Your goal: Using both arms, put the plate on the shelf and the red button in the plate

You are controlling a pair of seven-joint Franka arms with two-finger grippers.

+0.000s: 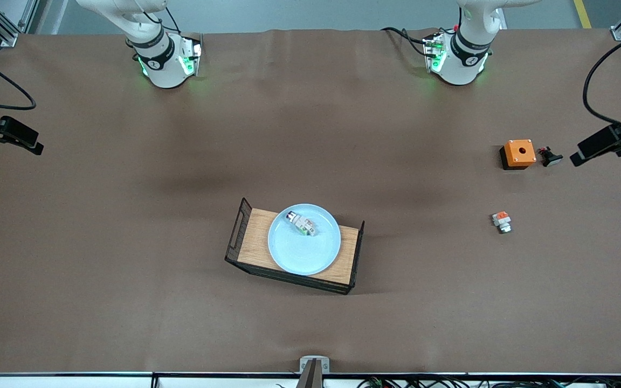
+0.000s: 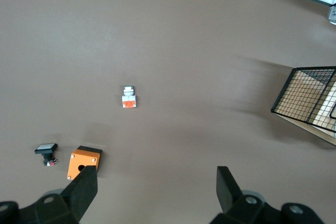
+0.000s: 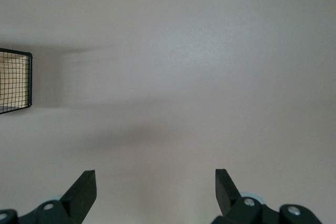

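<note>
Plate (image 1: 304, 239): pale blue, round, lying flat on the wooden tray (image 1: 253, 231) near mid-table, inside its black wire frame. Red button (image 1: 302, 223): small whitish-grey part resting on the plate, on the portion farther from the front camera. Both sit well apart from either gripper. Left gripper (image 2: 156, 188): raised over bare table toward the left arm's end, jaws spread wide, nothing between them. Its wrist view takes in the orange box (image 2: 83, 163), a small black-and-white part (image 2: 46, 153) just beside it, a white part with an orange block (image 2: 128, 97), and a corner of the tray. Right gripper (image 3: 156, 188): raised over bare brown table, jaws spread wide, holding nothing; an end of the tray's wire frame (image 3: 14, 80) is visible in its view.
</note>
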